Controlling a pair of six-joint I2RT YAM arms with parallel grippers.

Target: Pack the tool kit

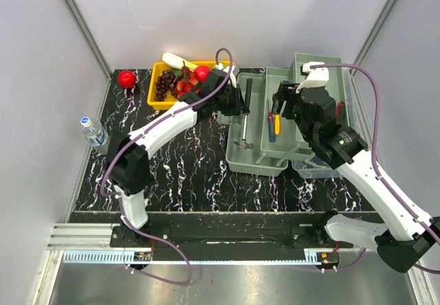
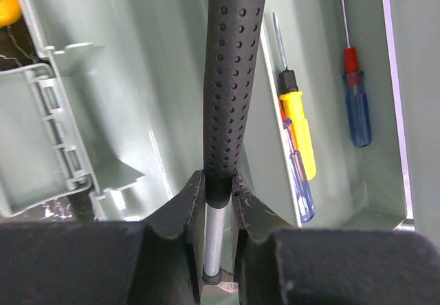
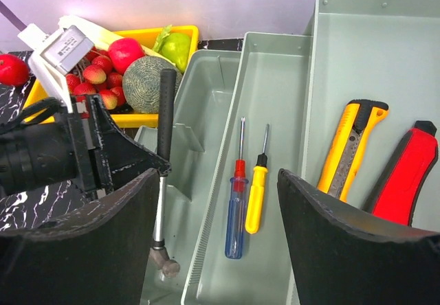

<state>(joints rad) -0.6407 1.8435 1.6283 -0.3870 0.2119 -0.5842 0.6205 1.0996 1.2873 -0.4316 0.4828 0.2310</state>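
Note:
The grey-green toolbox (image 1: 258,164) lies open at centre right. My left gripper (image 1: 237,104) is shut on a hammer (image 1: 247,113), where its black perforated grip meets the metal shaft (image 2: 230,78). The hammer hangs inside the box's main compartment, head low at the near end (image 3: 165,265). My right gripper (image 1: 280,106) is open and empty above the inner tray (image 3: 275,78). A blue-and-red screwdriver (image 3: 235,216) and a yellow one (image 3: 256,195) lie side by side there. A yellow knife (image 3: 350,147) and a red one (image 3: 405,181) lie in the tray to the right.
A yellow tray of fruit (image 1: 154,99) stands just left of the toolbox, behind my left arm. A red apple (image 1: 126,78) lies at the back left and a water bottle (image 1: 91,130) at the left edge. A clear container (image 1: 313,169) sits by the box's near right corner.

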